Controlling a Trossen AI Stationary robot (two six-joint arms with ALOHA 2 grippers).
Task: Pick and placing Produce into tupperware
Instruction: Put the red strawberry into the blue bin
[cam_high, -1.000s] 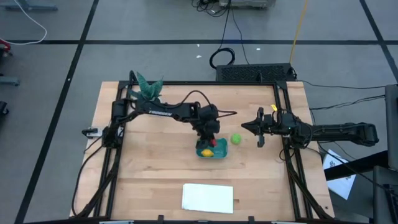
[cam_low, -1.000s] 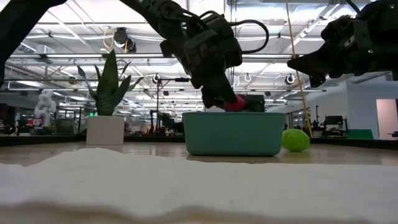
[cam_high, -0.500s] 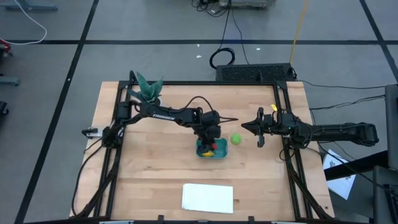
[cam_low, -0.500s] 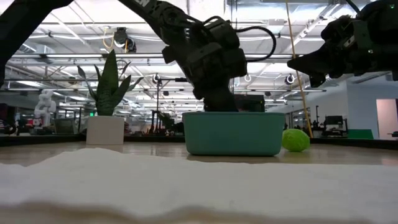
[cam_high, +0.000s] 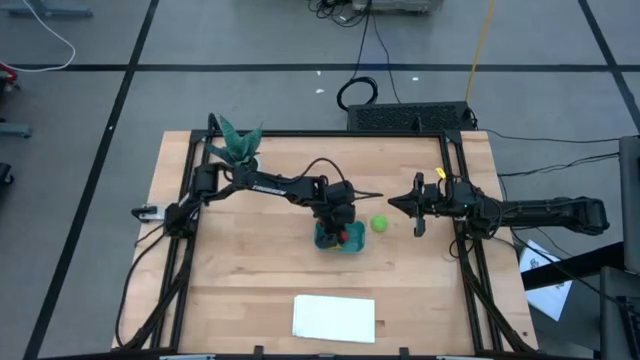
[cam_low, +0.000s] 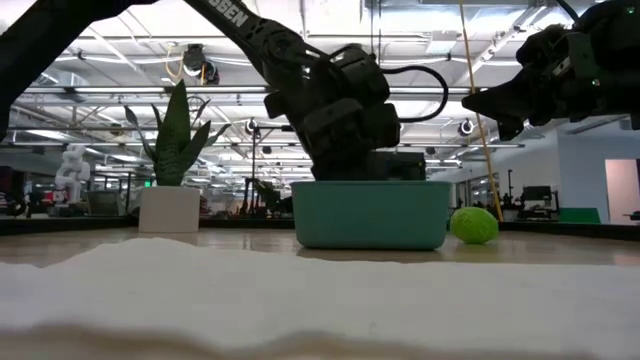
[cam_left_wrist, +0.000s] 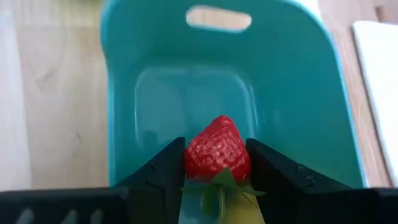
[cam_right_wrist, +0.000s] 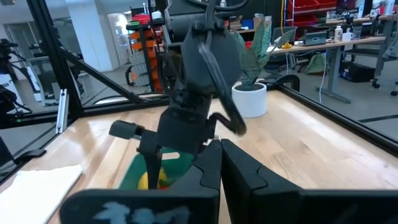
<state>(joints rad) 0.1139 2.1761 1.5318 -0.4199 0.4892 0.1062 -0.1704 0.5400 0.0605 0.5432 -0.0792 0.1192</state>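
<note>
The teal tub (cam_high: 328, 243) (cam_low: 370, 213) stands at the table's middle. My left gripper (cam_high: 341, 231) (cam_left_wrist: 216, 163) reaches down into it, shut on the red strawberry (cam_left_wrist: 217, 151). The yellow lemon (cam_left_wrist: 247, 205) lies in the tub just under the strawberry. In the low view the tub's wall hides the fingers and both fruits. The green ball (cam_high: 379, 224) (cam_low: 474, 225) rests on the table just right of the tub. My right gripper (cam_high: 392, 205) (cam_right_wrist: 221, 158) hovers shut above the table, right of the ball. My left gripper pinches the strawberry by its two sides (cam_left_wrist: 193, 158) between its fingers, coming from above and pointing down into the tub. The strawberry's red tip points away from the wrist and its green leaves (cam_left_wrist: 219, 180) toward it. Whether it rests on the tub's floor I cannot tell.
A spiky green plant in a white pot (cam_high: 236, 146) (cam_low: 172, 170) stands at the far left corner. A flat white sheet (cam_high: 334, 318) (cam_low: 300, 290) lies by the near edge. A black frame (cam_high: 455, 200) runs along the table's sides. Bare wood lies left of the tub.
My left gripper has come down with the strawberry: a second ago the fruit showed above the tub's rim in the low view, and now the fingers and fruit are below the rim, inside the tub. The left arm has drawn in slightly toward the tub.
</note>
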